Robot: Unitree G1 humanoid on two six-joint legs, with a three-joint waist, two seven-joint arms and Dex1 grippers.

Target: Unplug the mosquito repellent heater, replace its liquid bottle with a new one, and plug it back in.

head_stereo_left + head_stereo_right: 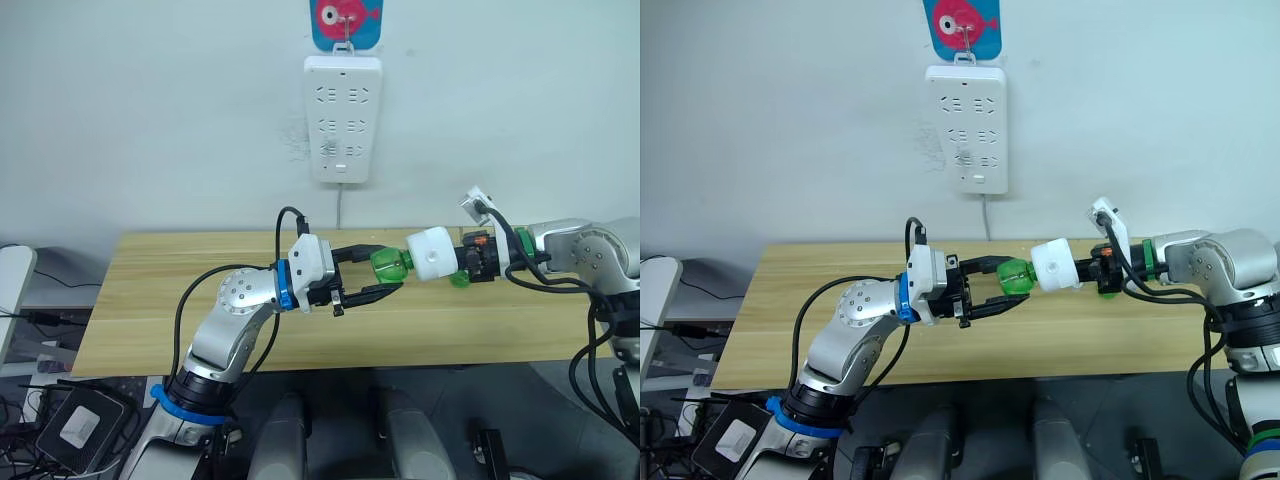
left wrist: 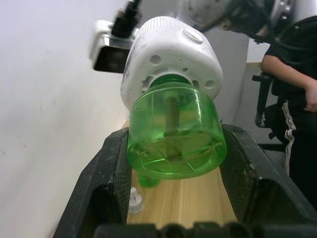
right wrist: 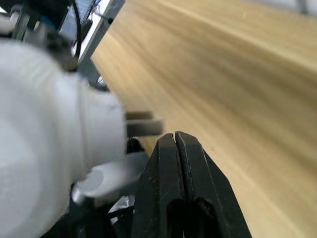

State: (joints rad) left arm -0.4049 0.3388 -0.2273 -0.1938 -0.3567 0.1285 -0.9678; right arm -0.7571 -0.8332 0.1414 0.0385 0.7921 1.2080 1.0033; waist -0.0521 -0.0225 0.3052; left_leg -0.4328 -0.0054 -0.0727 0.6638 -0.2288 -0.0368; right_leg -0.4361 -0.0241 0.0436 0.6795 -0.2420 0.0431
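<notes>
The white mosquito repellent heater (image 1: pixel 433 253) hangs in the air above the wooden table (image 1: pixel 180 300), with a green translucent liquid bottle (image 1: pixel 390 265) fitted in its socket. From the left, my left gripper (image 1: pixel 385 271) is shut on the bottle, one black finger on each side, as the left wrist view shows around the bottle (image 2: pixel 173 134). My right gripper (image 1: pixel 466 260) meets the heater's far end from the right. In the right wrist view its fingers (image 3: pixel 168 163) are pressed together beside the heater (image 3: pixel 49 148) and its metal plug prongs.
A white multi-socket power strip (image 1: pixel 343 120) hangs on the wall behind the table, under a blue-and-pink hook. A small green item (image 1: pixel 460 279) sits just below my right gripper. A small clear cap (image 2: pixel 134 202) lies on the table. A seated person (image 2: pixel 292 99) is off to the side.
</notes>
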